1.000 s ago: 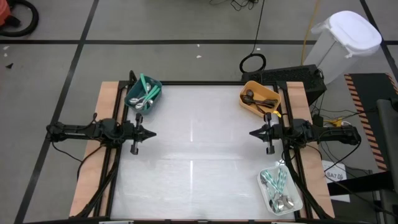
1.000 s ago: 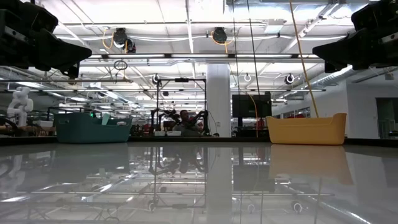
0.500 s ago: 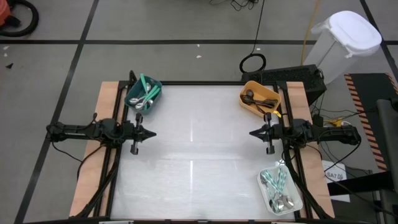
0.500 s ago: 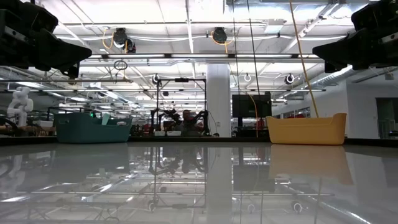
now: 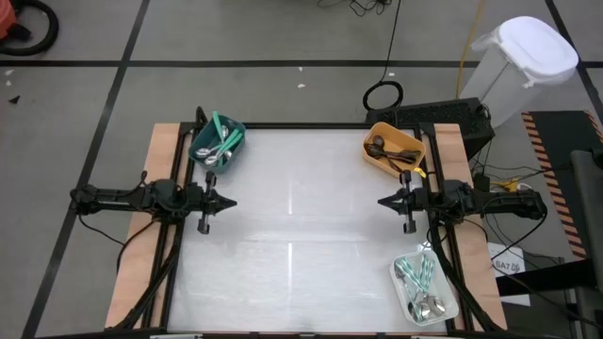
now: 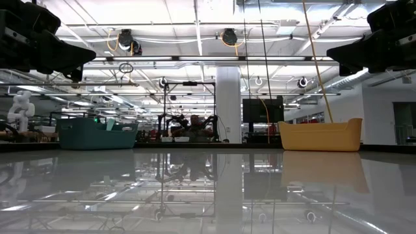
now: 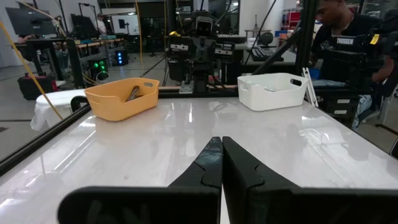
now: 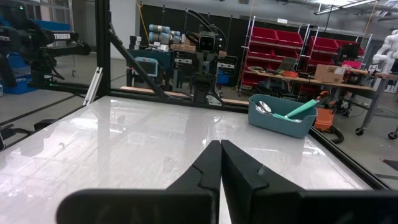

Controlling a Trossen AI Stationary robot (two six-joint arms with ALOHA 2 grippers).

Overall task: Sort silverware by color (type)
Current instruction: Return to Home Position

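Jaws closed tight and empty on left gripper [image 5: 227, 201] and right gripper [image 5: 382, 201].
We see silverware [image 5: 421, 282] grouped apart: teal-handled spoons [image 5: 220, 135], dark utensils [image 5: 382, 148], shiny silver spoons [image 5: 429, 306].

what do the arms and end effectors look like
The left arm and right arm are black, slim and jointed, with black cables trailing alongside. The left end effector and right end effector each have two black fingers tapering to narrow tips.

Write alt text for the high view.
The silverware all sits in three bins at the edges of the table: teal bin far left, orange bin far right, white bin near right. Left gripper and right gripper hang shut, facing each other.
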